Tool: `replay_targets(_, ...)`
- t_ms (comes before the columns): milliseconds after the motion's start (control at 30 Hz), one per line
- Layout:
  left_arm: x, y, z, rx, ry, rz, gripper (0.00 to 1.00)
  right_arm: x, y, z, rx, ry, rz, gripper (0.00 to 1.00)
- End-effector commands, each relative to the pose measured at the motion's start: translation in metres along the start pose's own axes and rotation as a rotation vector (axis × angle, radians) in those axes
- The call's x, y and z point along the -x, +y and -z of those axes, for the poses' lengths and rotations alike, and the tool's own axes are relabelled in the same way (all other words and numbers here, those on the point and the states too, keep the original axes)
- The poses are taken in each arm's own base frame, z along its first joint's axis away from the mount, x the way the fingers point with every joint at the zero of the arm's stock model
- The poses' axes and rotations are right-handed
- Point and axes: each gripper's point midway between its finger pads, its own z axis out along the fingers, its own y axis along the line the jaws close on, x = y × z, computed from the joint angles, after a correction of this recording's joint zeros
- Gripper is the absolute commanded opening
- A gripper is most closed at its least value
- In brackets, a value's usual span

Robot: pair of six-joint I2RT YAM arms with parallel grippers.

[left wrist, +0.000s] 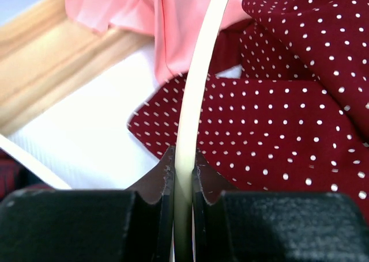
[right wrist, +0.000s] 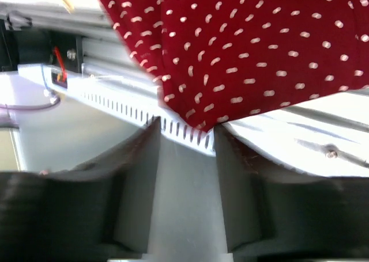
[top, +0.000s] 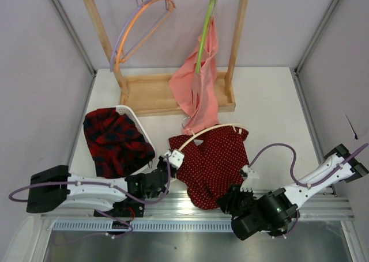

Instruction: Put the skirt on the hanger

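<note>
Left gripper (top: 173, 157) is at the left end of the hanger (top: 199, 133). In the left wrist view its jaws are clamped tight on the cream bar (left wrist: 196, 89), which runs straight out from between the tips of the left gripper (left wrist: 183, 164). The bar lies over the skirt (left wrist: 277, 129) there.

The skirt (top: 213, 161) lies spread on the table (top: 271, 112), near the middle. The hanger arcs along its far and left edge. We cannot tell whether any of the hanger sits inside the cloth. The skirt's near corner reaches over the metal rail at the table's near edge.

Right gripper (top: 248, 175) is at the skirt's right edge. In the right wrist view the jaws of the right gripper (right wrist: 185, 138) stand apart with a clear gap and nothing pinched. A corner of the skirt (right wrist: 248, 43) hangs just above the tips; contact unclear.

Behind that:
- The pink cloth (top: 199, 89) hangs from the lime-green hanger (top: 203, 37) on the wooden rack (top: 144, 95), and its lower end reaches the hanger.
- The orange and lilac hangers (top: 138, 31) hang on the rack's left.
- The plaid garment (top: 115, 141) lies in a white basket (top: 138, 121), left of the skirt.
</note>
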Motion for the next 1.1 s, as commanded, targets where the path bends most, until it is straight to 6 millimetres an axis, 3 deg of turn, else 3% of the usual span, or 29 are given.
replay_targets(0,0.056,-0.009,0.002,-0.090,-0.183,0.064,0.00,0.002,0.031,0.013,0.035,0.072,-0.448,0.50)
replay_targets(33,0.062,-0.010,0.003,-0.100,-0.195,0.064,0.00,0.000,0.032,0.016,0.026,0.094,-0.431,0.54)
replay_targets(100,0.075,-0.014,0.002,-0.120,-0.220,0.027,0.00,0.007,0.037,0.027,0.028,0.106,-0.378,0.72)
replay_targets(167,0.086,-0.014,0.000,-0.114,-0.233,-0.041,0.00,0.014,0.036,0.033,0.011,0.100,-0.296,0.82)
replay_targets(200,0.093,-0.012,-0.002,-0.100,-0.237,-0.056,0.00,0.022,0.047,0.042,0.029,0.105,-0.293,0.87)
replay_targets(267,0.105,-0.009,-0.004,-0.076,-0.248,-0.110,0.00,0.034,0.050,0.045,0.020,0.064,-0.241,0.93)
replay_targets(333,0.119,-0.004,-0.005,-0.050,-0.257,-0.130,0.00,0.048,0.064,0.054,0.034,0.033,-0.226,0.95)
replay_targets(433,0.145,0.004,0.000,-0.037,-0.293,-0.131,0.00,0.072,0.065,0.060,0.018,-0.050,-0.213,0.95)
replay_targets(600,0.201,0.031,0.019,-0.031,-0.372,-0.151,0.00,0.118,0.045,0.063,0.023,-0.158,-0.255,0.87)
replay_targets(633,0.200,0.031,0.021,-0.050,-0.352,-0.200,0.00,0.127,0.042,0.064,0.035,-0.178,-0.241,0.84)
replay_targets(700,0.226,0.051,0.030,-0.023,-0.375,-0.179,0.00,0.160,0.043,0.072,0.083,-0.272,-0.279,0.84)
replay_targets(733,0.221,0.058,0.027,-0.016,-0.338,-0.217,0.00,0.171,0.046,0.076,0.094,-0.304,-0.218,0.84)
replay_targets(767,0.238,0.068,0.032,-0.002,-0.353,-0.200,0.00,0.193,0.048,0.083,0.084,-0.361,-0.242,0.85)
replay_targets(833,0.232,0.074,0.029,0.005,-0.294,-0.256,0.00,0.216,0.057,0.088,0.073,-0.429,-0.215,0.88)
replay_targets(867,0.247,0.082,0.032,0.017,-0.303,-0.245,0.00,0.234,0.052,0.088,-0.004,-0.489,-0.118,0.89)
replay_targets(933,0.233,0.084,0.022,0.031,-0.213,-0.310,0.00,0.248,0.065,0.085,-0.031,-0.493,-0.075,0.94)
replay_targets(967,0.241,0.090,0.022,0.048,-0.201,-0.301,0.00,0.254,0.062,0.081,-0.079,-0.487,0.051,0.96)
replay_targets(1000,0.239,0.093,0.021,0.038,-0.163,-0.321,0.00,0.274,0.056,0.076,-0.143,-0.518,0.048,0.97)
replay_targets(1033,0.242,0.097,0.016,0.043,-0.138,-0.304,0.00,0.274,0.079,0.068,-0.047,-0.461,0.052,0.98)
replay_targets(1067,0.242,0.096,0.015,0.030,-0.128,-0.302,0.00,0.281,0.080,0.063,-0.047,-0.446,0.142,0.97)
